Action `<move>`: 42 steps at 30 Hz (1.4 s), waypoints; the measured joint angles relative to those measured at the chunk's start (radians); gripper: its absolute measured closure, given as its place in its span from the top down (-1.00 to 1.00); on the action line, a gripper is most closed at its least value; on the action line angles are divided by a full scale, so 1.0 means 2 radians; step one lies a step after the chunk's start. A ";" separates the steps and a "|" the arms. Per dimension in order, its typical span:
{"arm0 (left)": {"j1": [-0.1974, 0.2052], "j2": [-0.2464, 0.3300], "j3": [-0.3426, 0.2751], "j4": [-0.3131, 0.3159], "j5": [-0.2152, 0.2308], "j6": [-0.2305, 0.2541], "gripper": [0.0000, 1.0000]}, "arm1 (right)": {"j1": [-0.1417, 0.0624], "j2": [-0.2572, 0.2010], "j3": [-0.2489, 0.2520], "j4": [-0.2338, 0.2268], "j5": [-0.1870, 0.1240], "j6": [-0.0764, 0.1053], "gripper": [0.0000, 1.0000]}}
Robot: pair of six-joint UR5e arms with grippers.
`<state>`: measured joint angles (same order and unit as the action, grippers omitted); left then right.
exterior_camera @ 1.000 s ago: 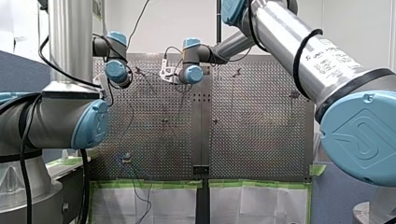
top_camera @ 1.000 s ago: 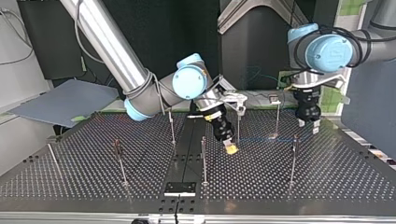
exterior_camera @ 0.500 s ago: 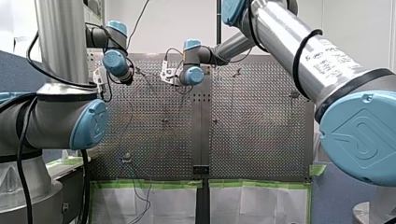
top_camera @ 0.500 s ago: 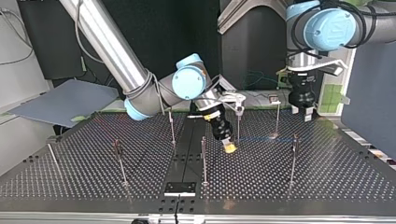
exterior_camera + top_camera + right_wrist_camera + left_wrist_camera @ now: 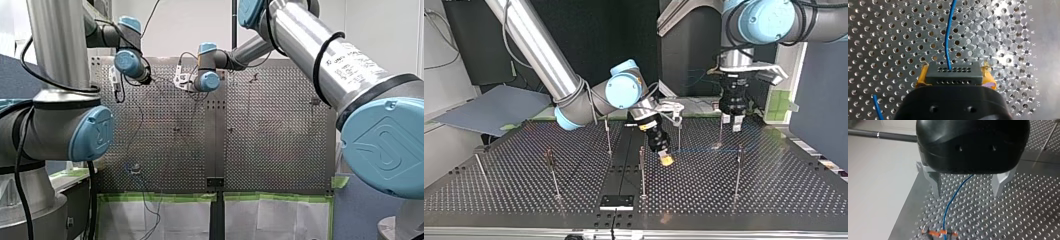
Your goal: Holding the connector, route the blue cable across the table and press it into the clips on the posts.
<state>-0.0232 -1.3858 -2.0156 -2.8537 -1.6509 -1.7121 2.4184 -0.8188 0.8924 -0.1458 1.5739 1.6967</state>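
Right gripper (image 5: 666, 159) is clamped on the connector (image 5: 953, 75), left gripper (image 5: 967, 193) gapes wide; I'd keep the blue cable (image 5: 948, 42) taut off that connector.

**A:** Light looks like plain overhead room light, pretty even. In the front view the back wall (image 5: 190, 25) is bright white and the table (image 5: 280, 140) only has a dull sheen. The top view is dimmer, with a black backdrop (image 5: 624, 30) and long highlights down my right arm's silver tube (image 5: 539, 45).

**B:** Yep. The right wrist view has hot glare on the table off to one side of the connector (image 5: 954, 73), though the connector's holes read fine. In the left wrist view, the pale surface (image 5: 878, 190) beside the table is blown out and my left gripper (image 5: 967, 193) housing is soft up close.
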 joint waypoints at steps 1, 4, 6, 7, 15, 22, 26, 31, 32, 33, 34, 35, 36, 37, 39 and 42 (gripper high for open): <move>-0.004 -0.004 0.001 0.004 -0.002 0.004 1.00 | 0.000 0.000 0.000 0.000 0.000 0.000 -1.00; -0.015 -0.015 0.007 0.016 -0.010 0.016 1.00 | -0.001 0.000 0.000 0.000 0.000 0.000 -1.00; -0.023 -0.023 0.014 0.024 -0.018 0.025 1.00 | -0.002 0.000 0.000 0.000 0.000 0.000 -1.00; -0.026 -0.026 0.017 0.028 -0.021 0.028 1.00 | -0.002 0.000 0.000 0.000 0.000 0.000 -1.00; -0.061 -0.061 0.046 0.063 -0.055 0.055 1.00 | -0.003 0.000 0.000 0.000 -0.001 -0.002 -1.00; -0.088 -0.088 0.053 0.090 -0.082 0.058 1.00 | -0.004 0.000 0.000 0.000 -0.001 -0.002 -1.00; -0.090 -0.105 0.064 0.108 -0.101 0.064 1.00 | -0.004 0.001 0.000 0.001 -0.002 -0.003 -1.00; -0.082 -0.126 0.072 0.120 -0.122 0.063 1.00 | -0.005 0.001 0.000 0.001 -0.002 -0.004 -1.00; -0.080 -0.130 0.073 0.121 -0.128 0.063 1.00 | -0.005 0.002 0.000 0.001 -0.002 -0.004 -1.00; -0.078 -0.132 0.073 0.121 -0.132 0.062 1.00 | -0.005 0.002 0.000 0.001 -0.002 -0.004 -1.00; -0.076 -0.134 0.073 0.121 -0.136 0.061 1.00 | -0.006 0.002 0.000 0.001 -0.002 -0.004 -1.00; -0.074 -0.136 0.074 0.121 -0.141 0.061 1.00 | -0.006 0.002 0.000 0.001 -0.002 -0.004 -1.00; -0.072 -0.136 0.074 0.122 -0.145 0.061 1.00 | -0.006 0.003 0.000 0.001 -0.002 -0.004 -1.00; -0.071 -0.137 0.074 0.122 -0.149 0.060 1.00 | -0.006 0.003 0.000 0.001 -0.002 -0.004 -1.00; -0.068 -0.137 0.074 0.123 -0.158 0.060 1.00 | -0.006 0.003 0.000 0.001 -0.002 -0.005 -1.00; -0.065 -0.137 0.074 0.128 -0.170 0.060 1.00 | -0.006 0.006 0.000 0.001 -0.002 -0.005 -1.00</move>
<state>-0.1534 -1.6604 -1.8669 -2.5975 -1.9909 -1.5923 2.4062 -0.8070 0.8934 -0.1442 1.5693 1.6866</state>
